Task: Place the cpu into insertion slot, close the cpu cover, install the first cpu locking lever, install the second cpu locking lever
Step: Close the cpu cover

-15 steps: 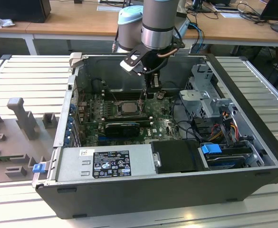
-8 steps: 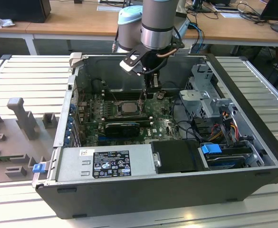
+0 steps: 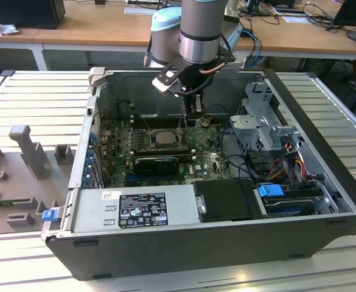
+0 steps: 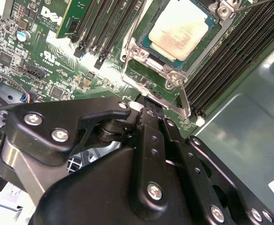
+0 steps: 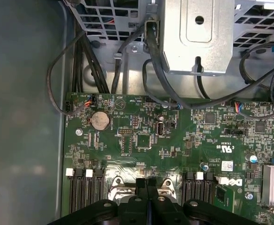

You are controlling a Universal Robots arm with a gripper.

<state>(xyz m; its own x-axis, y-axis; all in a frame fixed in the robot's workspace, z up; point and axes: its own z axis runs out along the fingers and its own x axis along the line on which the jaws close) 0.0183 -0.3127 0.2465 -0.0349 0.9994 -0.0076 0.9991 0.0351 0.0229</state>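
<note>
from my station i see the cpu (image 4: 179, 30) lying flat in the socket (image 3: 146, 141) on the green board (image 5: 127, 140), in the middle of the open computer case (image 3: 324, 152). the metal cover (image 4: 136, 50) seems to lie down around it, but i cannot say if it sits fully flat. the gripper (image 5: 147, 182) hangs low inside the case, at the edge of the socket that faces the drive cage (image 5: 197, 37). its two fingers are pressed together; i cannot tell if something thin is between them.

my worry is the thin lever (image 4: 186, 101) at the socket edge. in the exterior view it looks to me raised, not locked. i judge it is a springy wire, so if the fingers push it at a bad angle it can slip off and jump back, and then the cover is loose. if the cover is not flat when a lever goes down, the pressure on the cpu is uneven and the contacts below can be damaged. the space is also narrow: the long black memory slots (image 4: 230, 51) are close on both sides of the socket and the black cables (image 5: 153, 56) run near, so a sideways move can scratch the board or catch a cable.
</note>
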